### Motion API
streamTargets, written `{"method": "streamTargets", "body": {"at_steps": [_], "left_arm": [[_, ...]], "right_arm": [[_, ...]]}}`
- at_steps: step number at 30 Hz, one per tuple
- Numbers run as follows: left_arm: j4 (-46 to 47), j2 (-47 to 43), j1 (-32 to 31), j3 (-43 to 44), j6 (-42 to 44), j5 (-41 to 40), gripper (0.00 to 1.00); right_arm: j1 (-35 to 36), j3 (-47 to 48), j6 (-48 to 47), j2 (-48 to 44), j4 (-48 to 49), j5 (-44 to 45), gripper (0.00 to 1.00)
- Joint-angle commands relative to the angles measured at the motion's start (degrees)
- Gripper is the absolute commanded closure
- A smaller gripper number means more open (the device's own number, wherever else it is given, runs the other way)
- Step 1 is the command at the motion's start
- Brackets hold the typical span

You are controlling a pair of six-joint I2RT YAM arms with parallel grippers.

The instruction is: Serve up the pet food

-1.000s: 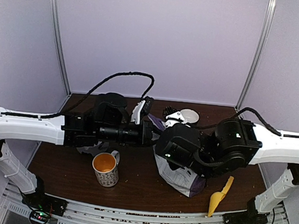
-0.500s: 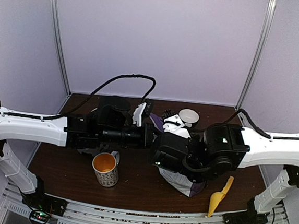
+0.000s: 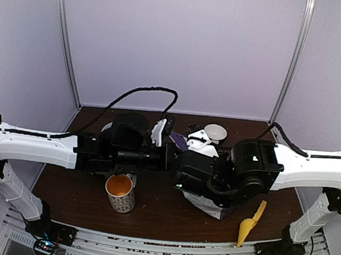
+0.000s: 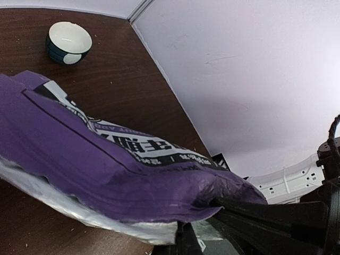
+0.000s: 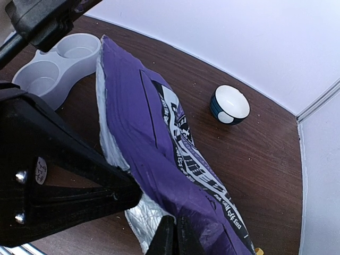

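Observation:
The purple puppy food bag [image 5: 154, 133] hangs between my two grippers above the table, its silver lining showing at the open edge. It fills the left wrist view [image 4: 95, 159], and only bits of it show from above [image 3: 216, 209]. My left gripper [image 4: 192, 238] is shut on one edge of the bag's mouth. My right gripper [image 5: 172, 238] is shut on the opposite edge. From above, the left gripper [image 3: 173, 153] and the right gripper [image 3: 182, 171] meet at the table's middle. No kibble shows.
A patterned mug with an orange inside [image 3: 120, 193] stands near the front left. A yellow scoop [image 3: 250, 224] lies front right. A small dark bowl with a white inside [image 3: 216, 132] sits at the back. A grey double feeder [image 5: 53, 69] lies beside the bag.
Both grippers kept hold of the bag. The right arm has moved only a little, and the bag's lower end stayed about where it was. The left arm barely moved.

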Motion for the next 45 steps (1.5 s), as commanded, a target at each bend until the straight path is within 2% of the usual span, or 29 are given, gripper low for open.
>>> {"method": "streamTargets", "body": {"at_steps": [1,9,20,28,35,40,45], "left_arm": [[-8.54,1.15,0.62,-3.35,1.31,-4.29,1.0],[-8.7,2.03,0.62,-3.99,1.64,-4.46,1.0],[-9.13,0.46,0.62,-4.76,1.87,-5.36,1.0],[-8.33,-0.43,0.62,-3.96,2.26,-4.41,1.0],[-5.29,-3.99,0.63,-4.37,4.31,-2.4,1.0],[-6.86,-6.9,0.77,-2.78,5.52,-0.46,1.0],[-12.34,-8.28,1.06,-0.11,5.6,2.32,1.0]], "right_arm": [[-2.85,1.17,0.46,-0.67,-8.26,9.25,1.0],[-4.39,0.58,-0.5,-0.81,-5.32,8.99,1.0],[-6.25,-3.77,-2.8,-5.4,3.68,3.71,1.0],[-8.13,-12.37,-4.96,-13.58,16.17,-4.22,1.0],[-8.72,-12.65,-6.31,-15.9,18.2,-7.49,1.0],[-9.19,-11.83,-7.02,-16.78,18.45,-8.98,1.0],[-10.09,-9.85,-8.65,-17.03,16.57,-11.0,1.0]]}}
